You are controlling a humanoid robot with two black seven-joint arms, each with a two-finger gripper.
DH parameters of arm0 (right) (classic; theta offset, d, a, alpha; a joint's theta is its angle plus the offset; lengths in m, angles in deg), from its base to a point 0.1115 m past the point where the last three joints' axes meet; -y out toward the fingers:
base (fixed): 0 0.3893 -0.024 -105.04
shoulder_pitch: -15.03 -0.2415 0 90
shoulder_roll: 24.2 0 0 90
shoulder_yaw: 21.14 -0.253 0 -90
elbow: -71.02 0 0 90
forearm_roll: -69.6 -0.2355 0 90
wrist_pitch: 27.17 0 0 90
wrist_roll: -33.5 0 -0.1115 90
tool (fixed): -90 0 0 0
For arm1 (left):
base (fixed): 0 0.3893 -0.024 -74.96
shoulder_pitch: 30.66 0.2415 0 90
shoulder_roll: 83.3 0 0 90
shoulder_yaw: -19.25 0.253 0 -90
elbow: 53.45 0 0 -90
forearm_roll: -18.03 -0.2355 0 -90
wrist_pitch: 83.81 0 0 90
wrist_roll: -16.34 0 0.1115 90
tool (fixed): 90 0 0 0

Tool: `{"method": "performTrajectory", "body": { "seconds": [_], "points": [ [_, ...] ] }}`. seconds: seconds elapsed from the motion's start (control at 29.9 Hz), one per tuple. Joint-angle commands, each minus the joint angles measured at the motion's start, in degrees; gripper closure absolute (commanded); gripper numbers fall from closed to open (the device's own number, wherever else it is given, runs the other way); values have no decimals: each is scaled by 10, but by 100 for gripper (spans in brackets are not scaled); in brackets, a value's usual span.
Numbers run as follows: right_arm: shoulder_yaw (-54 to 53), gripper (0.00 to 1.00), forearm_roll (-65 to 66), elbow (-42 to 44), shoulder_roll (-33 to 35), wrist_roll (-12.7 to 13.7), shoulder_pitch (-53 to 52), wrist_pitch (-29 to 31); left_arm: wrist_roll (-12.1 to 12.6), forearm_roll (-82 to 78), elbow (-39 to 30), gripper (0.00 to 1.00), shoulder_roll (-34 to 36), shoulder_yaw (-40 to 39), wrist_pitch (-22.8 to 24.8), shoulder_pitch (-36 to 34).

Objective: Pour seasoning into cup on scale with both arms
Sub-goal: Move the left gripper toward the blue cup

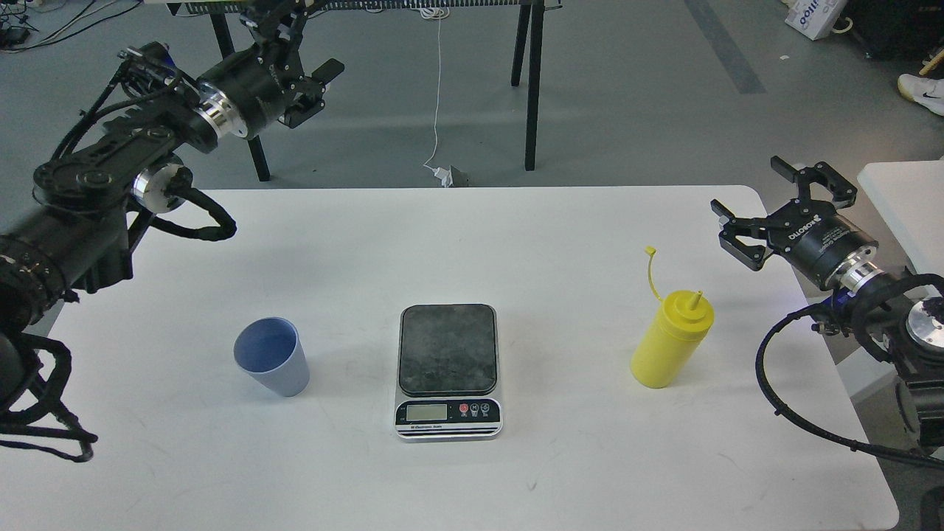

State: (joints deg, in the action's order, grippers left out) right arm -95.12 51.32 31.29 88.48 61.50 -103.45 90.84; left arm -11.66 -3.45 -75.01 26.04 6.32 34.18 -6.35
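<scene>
While nothing is yet in either gripper, the task reads as being at its very start. Near, at lower centre of the frame: scale [448,371], platform bare, display facing the bottom edge. Left of it, well apart: blue cup [271,356], upright on the table, not on the scale. Right of it, also well apart: yellow bottle [671,338], upright, nozzle bare, cap strap sticking up to its upper left.

Right gripper [776,208], right edge at mid height: fingers spread, empty, off past the table's rim, beyond and to the right of the bottle. Left gripper [318,87], upper left: raised high and clear of the table, holding nothing; fingers seem parted, though seen at an awkward angle.

Judgement: next move calls for the left arm to come down to the cup and set it on the platform; the right takes the bottle.

Table [472,243]: white, matte, faintly scuffed. Beyond it: grey floor, black table legs, a white cable trailing to a plug, a shoe at far upper right.
</scene>
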Motion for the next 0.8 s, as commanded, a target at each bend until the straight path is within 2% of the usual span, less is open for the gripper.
{"method": "performTrajectory", "body": {
  "seconds": [0.0, 0.07, 0.13, 0.3, 0.47, 0.57, 0.77],
  "points": [
    [-2, 4, -1, -3, 0, 0, -1, 0, 0, -106, 16, 0, 6, 13, 0, -15],
    [-3, 4, -1, -3, 0, 0, -1, 0, 0, -213, 7, 0, 38, 29, 0, -33],
    [-5, 3, -1, -4, 0, 0, -1, 0, 0, -336, -33, 0, 68, 45, 0, -51],
    [-11, 3, -1, -3, 1, 0, 0, 0, 0, -656, -209, 0, 157, 49, 0, -77],
    [-11, 3, -1, -3, 6, 0, -1, 0, 0, -833, -390, 0, 213, 77, 0, -65],
    [-11, 3, -1, -2, 7, 0, -1, 0, 0, -861, -429, 0, 222, 141, 0, -59],
    [-10, 4, -1, 1, 7, 0, 6, 0, 0, -906, -431, 0, 239, 197, 0, -44]
  ]
}}
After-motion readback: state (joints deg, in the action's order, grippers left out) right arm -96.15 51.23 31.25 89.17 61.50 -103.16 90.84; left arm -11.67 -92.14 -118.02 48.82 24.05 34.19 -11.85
